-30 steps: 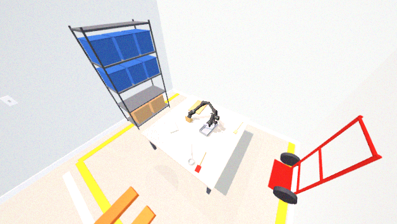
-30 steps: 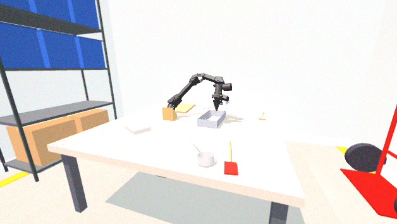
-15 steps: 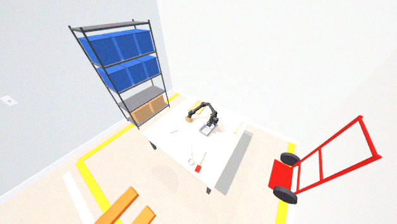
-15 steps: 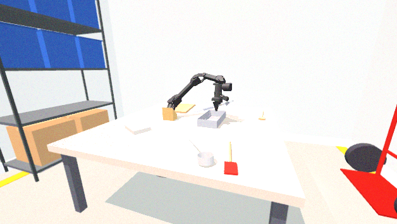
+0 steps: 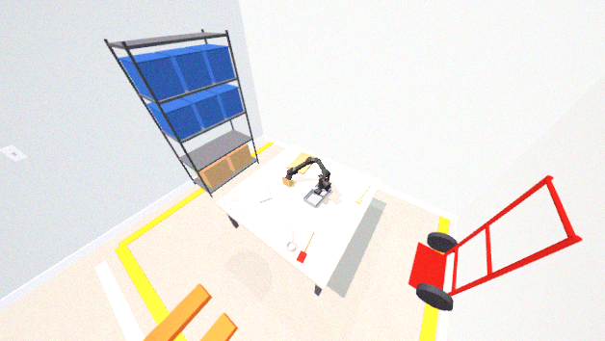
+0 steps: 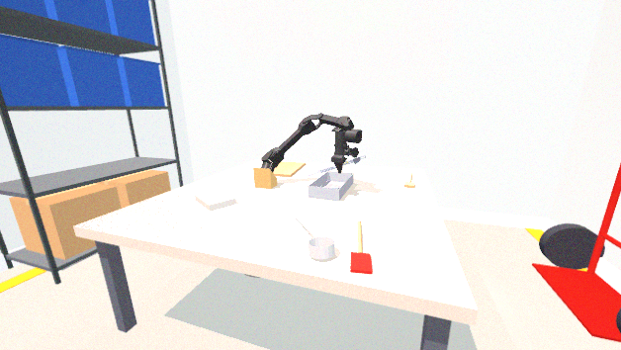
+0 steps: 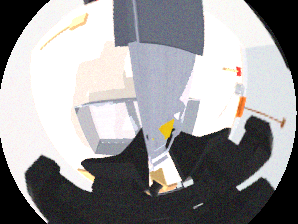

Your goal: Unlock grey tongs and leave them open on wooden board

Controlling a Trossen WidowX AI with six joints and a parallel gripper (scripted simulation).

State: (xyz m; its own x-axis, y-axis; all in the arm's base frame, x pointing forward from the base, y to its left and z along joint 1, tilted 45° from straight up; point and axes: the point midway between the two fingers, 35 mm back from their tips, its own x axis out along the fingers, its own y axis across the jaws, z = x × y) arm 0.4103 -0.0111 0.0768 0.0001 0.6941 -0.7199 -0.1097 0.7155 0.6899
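Observation:
My gripper point(image 6: 339, 169) point(image 5: 322, 189) point(image 7: 152, 127) points straight down and is shut on the grey tongs point(image 6: 327, 167) point(image 7: 156, 63). It holds them just above the grey roasting tin point(image 6: 330, 188) point(image 5: 313, 197) point(image 7: 107, 123), clear of its rim. In the exterior view the tongs lie roughly level, sticking out to both sides of the fingers. In the wrist view they run away from the fingers as one broad closed wedge. The wooden board point(image 6: 290, 168) point(image 5: 299, 159) lies flat behind the tan arm base point(image 6: 265, 178), to the left of the tin.
On the table are a white slab point(image 6: 216, 201), a white cup with a stick point(image 6: 321, 247), a red spatula point(image 6: 361, 261) and a small wooden spatula point(image 6: 409, 182). A shelf rack point(image 5: 193, 106) stands to the left and a red hand truck point(image 5: 486, 246) to the right.

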